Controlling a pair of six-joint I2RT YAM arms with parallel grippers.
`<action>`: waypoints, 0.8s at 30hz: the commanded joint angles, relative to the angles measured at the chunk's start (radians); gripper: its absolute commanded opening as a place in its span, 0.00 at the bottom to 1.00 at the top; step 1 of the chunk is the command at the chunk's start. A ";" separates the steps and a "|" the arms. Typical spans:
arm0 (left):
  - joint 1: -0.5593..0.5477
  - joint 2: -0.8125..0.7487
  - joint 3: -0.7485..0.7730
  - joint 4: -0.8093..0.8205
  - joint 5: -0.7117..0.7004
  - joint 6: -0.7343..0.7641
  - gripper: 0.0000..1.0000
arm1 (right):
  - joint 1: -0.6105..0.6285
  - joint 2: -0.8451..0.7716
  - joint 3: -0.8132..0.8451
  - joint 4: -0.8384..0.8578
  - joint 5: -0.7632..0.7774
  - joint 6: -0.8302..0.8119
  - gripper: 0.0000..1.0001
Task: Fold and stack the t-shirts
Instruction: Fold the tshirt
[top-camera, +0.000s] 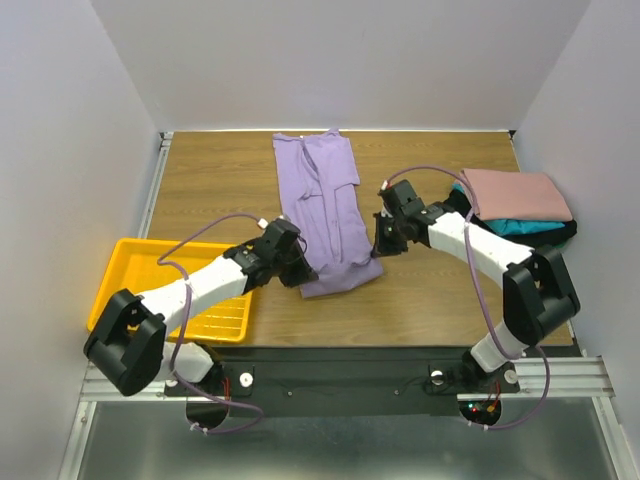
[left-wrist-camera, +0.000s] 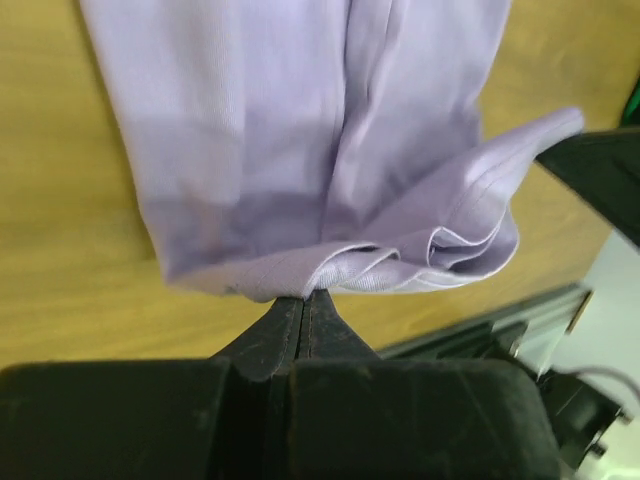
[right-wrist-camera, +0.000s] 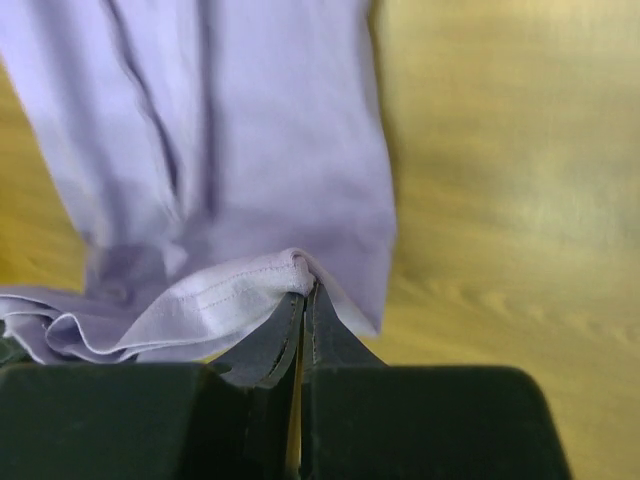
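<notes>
Lavender t-shirt (top-camera: 322, 205) lies lengthwise on the middle of the table (top-camera: 215, 180), gathered into a long narrow strip. One end is close to the far edge and the hem end points toward the arm bases. We find both end effectors at that near hem, one at each corner.

Left gripper (top-camera: 300, 272) sits at the near left corner of the strip. In the left wrist view we see its jaws pressed together with the stitched hem pinched at their tips. The cloth beside the grip rises off the wood in a loose, layered fold.

Right gripper (top-camera: 383, 246) sits at the near right corner. In the right wrist view we see its jaws closed on the hem corner, which is drawn up into a small peak. The edge to its left sags in ripples.

Dusty-pink shirt (top-camera: 515, 192) lies folded at the right side of the table, on top of a teal shirt (top-camera: 512, 228) and a black shirt (top-camera: 560, 232), well apart from the strip. We note a yellow tray (top-camera: 118, 268) at the near left corner, with the left arm passing over it.
</notes>
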 joint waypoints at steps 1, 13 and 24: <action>0.079 0.061 0.122 0.045 -0.018 0.107 0.00 | -0.004 0.070 0.140 0.116 0.083 -0.009 0.00; 0.247 0.279 0.354 0.012 -0.025 0.240 0.00 | -0.039 0.376 0.532 0.122 0.158 -0.062 0.00; 0.339 0.483 0.544 -0.026 -0.052 0.291 0.00 | -0.084 0.580 0.724 0.124 0.204 -0.091 0.00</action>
